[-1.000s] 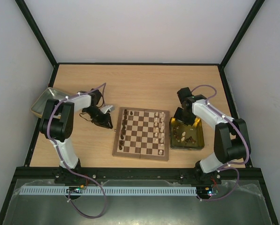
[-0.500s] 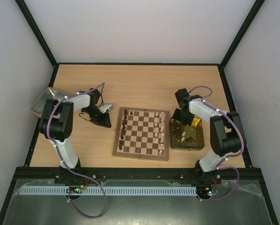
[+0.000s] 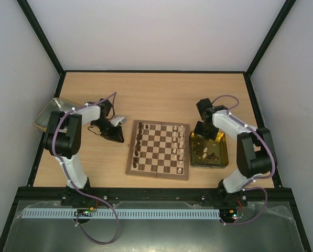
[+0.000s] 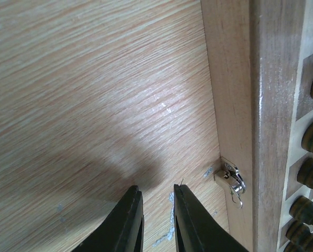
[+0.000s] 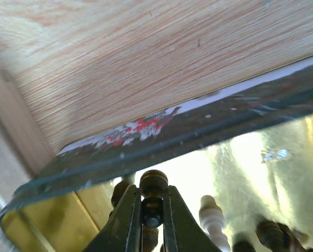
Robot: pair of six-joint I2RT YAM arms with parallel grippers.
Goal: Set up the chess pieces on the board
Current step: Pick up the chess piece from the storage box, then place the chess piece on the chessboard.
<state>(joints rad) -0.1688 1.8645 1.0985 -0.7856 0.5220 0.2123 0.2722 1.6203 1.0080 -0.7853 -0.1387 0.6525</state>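
dark chess piece (image 5: 152, 195) pinched between right fingers (image 5: 123, 216), in yellowish tray (image 5: 240, 173)

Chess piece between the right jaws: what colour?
Dark brown; the piece shows best in the right wrist view.

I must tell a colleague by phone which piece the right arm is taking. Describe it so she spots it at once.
Find the yellowish tray right of the chessboard; the right gripper reaches into its far left corner. It is the dark brown piece with a round knob, pinched between the fingers, unlike the pale piece standing free beside it.
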